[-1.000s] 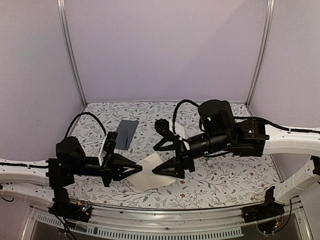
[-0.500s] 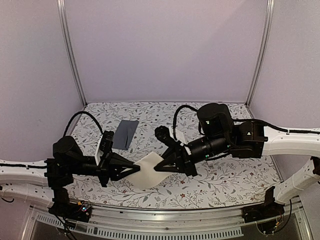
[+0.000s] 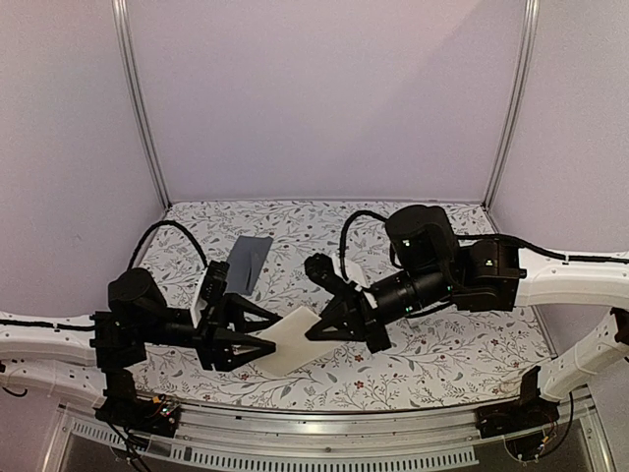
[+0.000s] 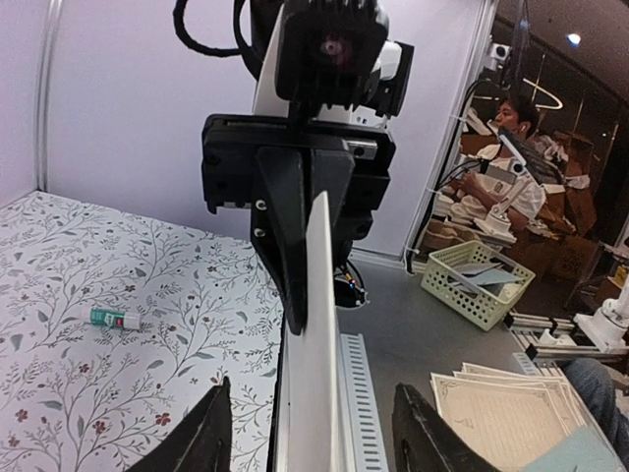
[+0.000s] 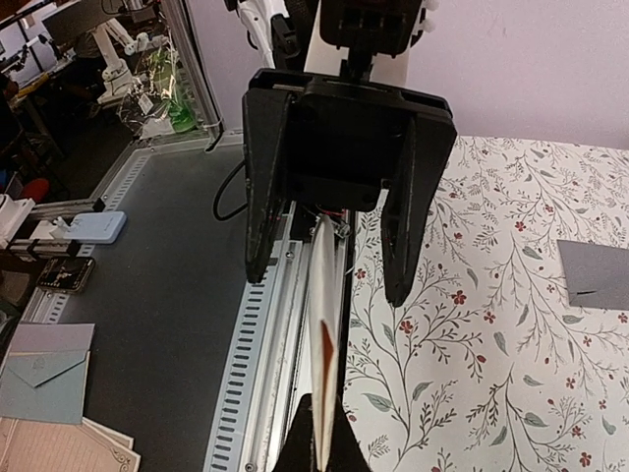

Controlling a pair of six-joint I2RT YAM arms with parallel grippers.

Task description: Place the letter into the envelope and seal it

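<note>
Left claw gapes, facing the right claw, which is pinched tight

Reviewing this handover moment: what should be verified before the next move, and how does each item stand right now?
1. Grip: right gripper shut on the letter, pinching its edge: ok.
2. Release: left gripper open, its fingers spread either side of the sheet: ok.
3. Clearance: letter lifted clear of the table: ok.
4. Target: envelope lying flat on the table, apart from both grippers: ok.
5. Access: envelope flap open for insertion: cannot tell.
</note>
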